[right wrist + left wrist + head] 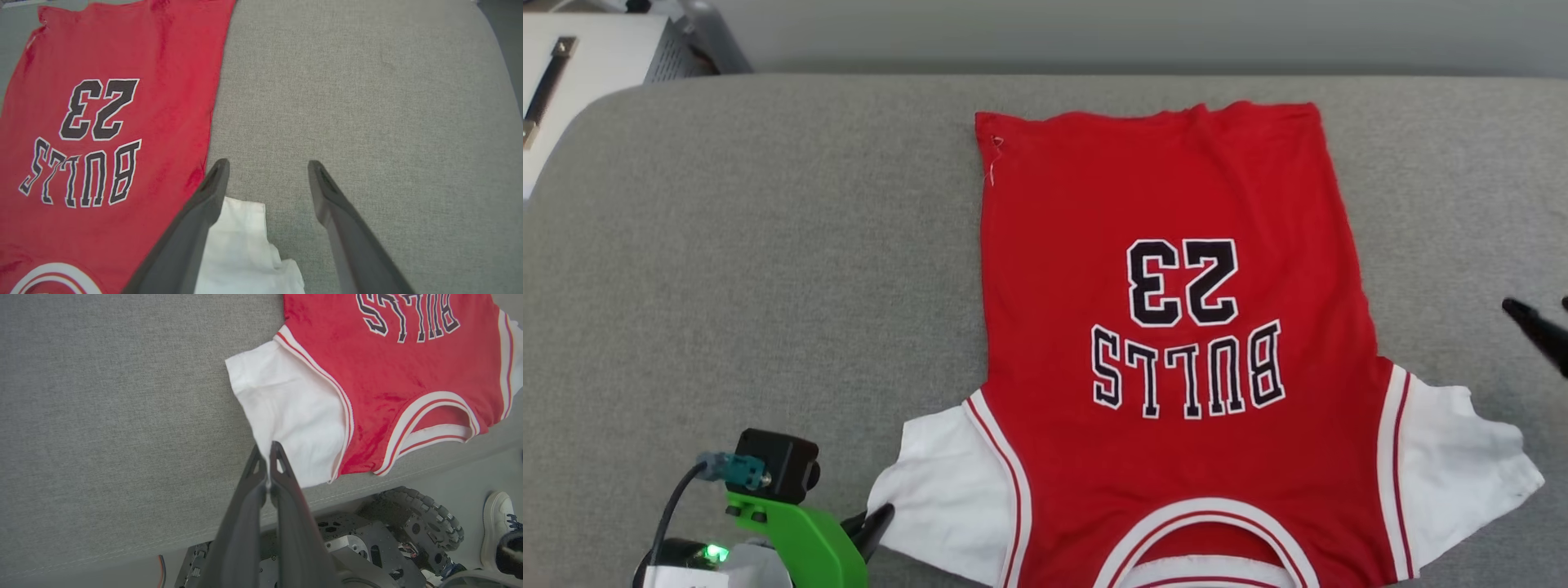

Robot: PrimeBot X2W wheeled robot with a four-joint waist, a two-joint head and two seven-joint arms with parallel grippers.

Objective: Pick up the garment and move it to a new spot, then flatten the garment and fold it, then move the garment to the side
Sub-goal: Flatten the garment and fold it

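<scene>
The garment [1176, 204] lies flat on the grey fabric surface [768, 245], printed face up, with its hem away from the robot and its collar at the near edge. The left end effector [267, 451] has its fingers together, tips at the outer edge of the white sleeve [286, 416] — whether cloth is pinched between them cannot be told. Bare surface extends ahead and to its left. The right end effector [267, 163] has its fingers apart, holding nothing. The other sleeve [241, 245] lies beneath and between them, with the red side edge just to the left — open surface ahead and to the right.
</scene>
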